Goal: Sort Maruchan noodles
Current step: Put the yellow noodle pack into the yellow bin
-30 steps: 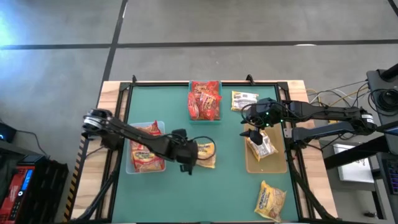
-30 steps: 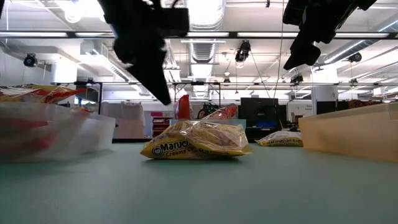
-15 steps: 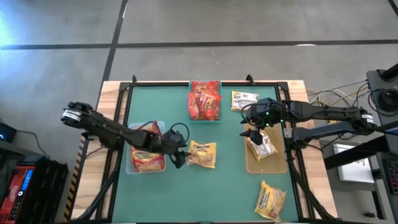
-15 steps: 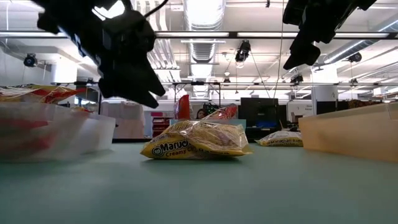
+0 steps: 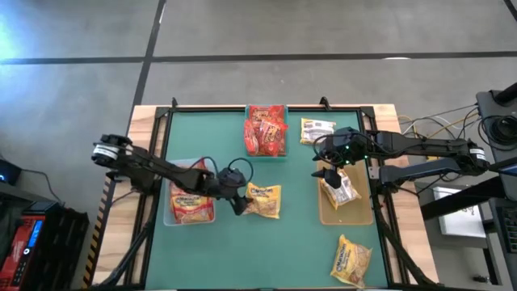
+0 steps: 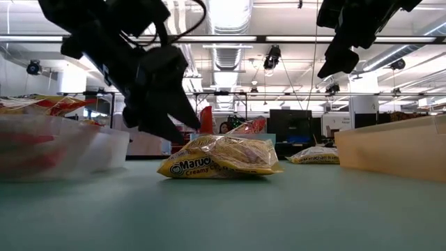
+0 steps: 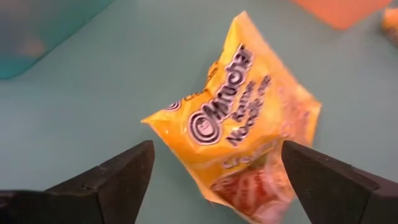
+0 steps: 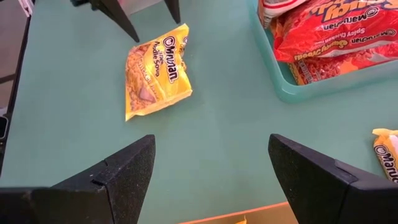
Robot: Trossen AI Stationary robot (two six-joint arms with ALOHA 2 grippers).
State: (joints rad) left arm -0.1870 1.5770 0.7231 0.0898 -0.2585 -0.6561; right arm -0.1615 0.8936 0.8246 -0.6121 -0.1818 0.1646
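Just beyond the open left fingers (image 7: 115, 180), yellow packet (image 7: 239, 118).

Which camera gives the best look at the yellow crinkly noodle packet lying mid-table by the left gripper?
The left wrist view: the yellow crinkly noodle packet fills the frame between the open left gripper fingers. The high view shows it small, the low view edge-on, the right wrist view farther off.

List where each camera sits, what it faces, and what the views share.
High: overhead, looking down on the green table; both arms show.
Low: table height, looking across into the room; left gripper hangs in.
Left wrist: faces the yellow packet between its open fingers.
Right wrist: right gripper open, facing mid-table.
Shared: all four show that yellow packet.
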